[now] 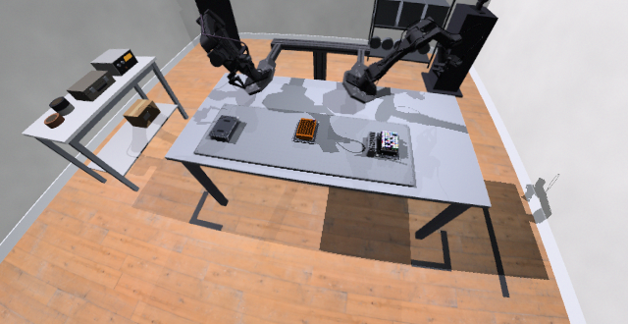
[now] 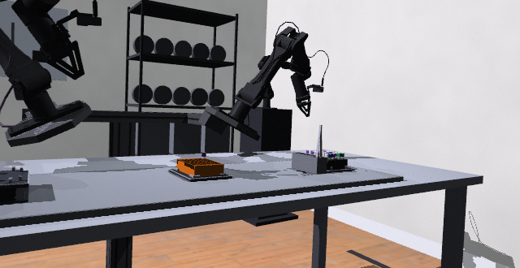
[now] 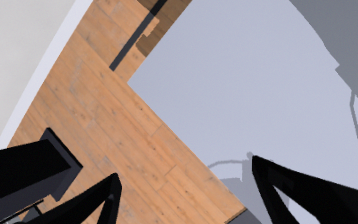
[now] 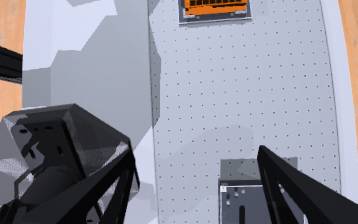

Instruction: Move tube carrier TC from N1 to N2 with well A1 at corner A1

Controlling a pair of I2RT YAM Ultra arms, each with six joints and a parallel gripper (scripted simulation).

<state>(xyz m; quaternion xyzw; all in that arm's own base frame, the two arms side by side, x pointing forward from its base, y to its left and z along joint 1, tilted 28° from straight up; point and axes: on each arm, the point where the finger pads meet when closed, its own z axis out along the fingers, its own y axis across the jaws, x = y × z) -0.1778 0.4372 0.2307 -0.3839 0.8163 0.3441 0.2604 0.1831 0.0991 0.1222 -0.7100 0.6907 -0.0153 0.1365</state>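
Spreading empty fingers, left gripper (image 1: 447, 55) (image 2: 305, 113) (image 3: 185, 166) and right gripper (image 1: 236, 81) (image 2: 79, 75) (image 4: 193, 153) hang apart from everything.
Bare board separates orange carrier TC (image 1: 306, 129) (image 2: 200, 168) (image 4: 216, 8) from nest N2 (image 1: 224, 129) (image 2: 14, 192) (image 4: 231, 207).
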